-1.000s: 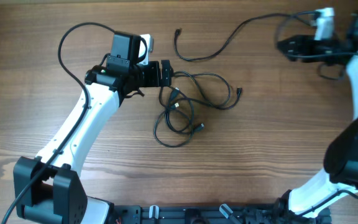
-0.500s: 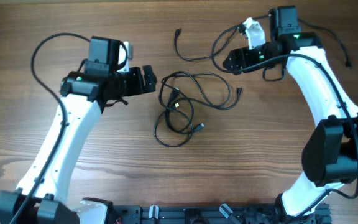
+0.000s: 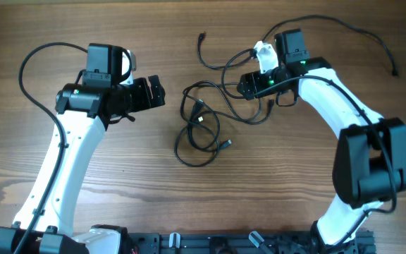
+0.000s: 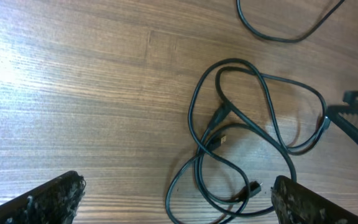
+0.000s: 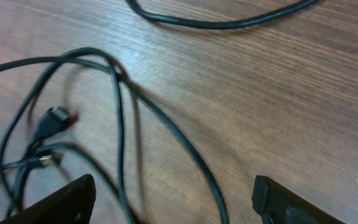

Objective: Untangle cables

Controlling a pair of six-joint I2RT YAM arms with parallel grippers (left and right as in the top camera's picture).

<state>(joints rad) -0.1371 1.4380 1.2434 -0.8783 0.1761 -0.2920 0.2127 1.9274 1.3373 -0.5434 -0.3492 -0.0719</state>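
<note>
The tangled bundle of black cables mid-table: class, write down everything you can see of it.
The tangled bundle is several thin, black, rubbery-looking cords lying flat on the wooden table, looped over and across one another. Small plug tips show at the cord ends, one of them silvery. The right gripper hangs open over its upper right loops; whether it touches them cannot be told. The left gripper stands open to the bundle's left, not touching it.

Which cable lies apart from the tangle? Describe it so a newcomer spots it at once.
On the wooden table, find the tangle of thin black cables. Beyond it, toward the far edge, one cable curves alone in an open U. Unlike its neighbours, it crosses no other cord there.
</note>
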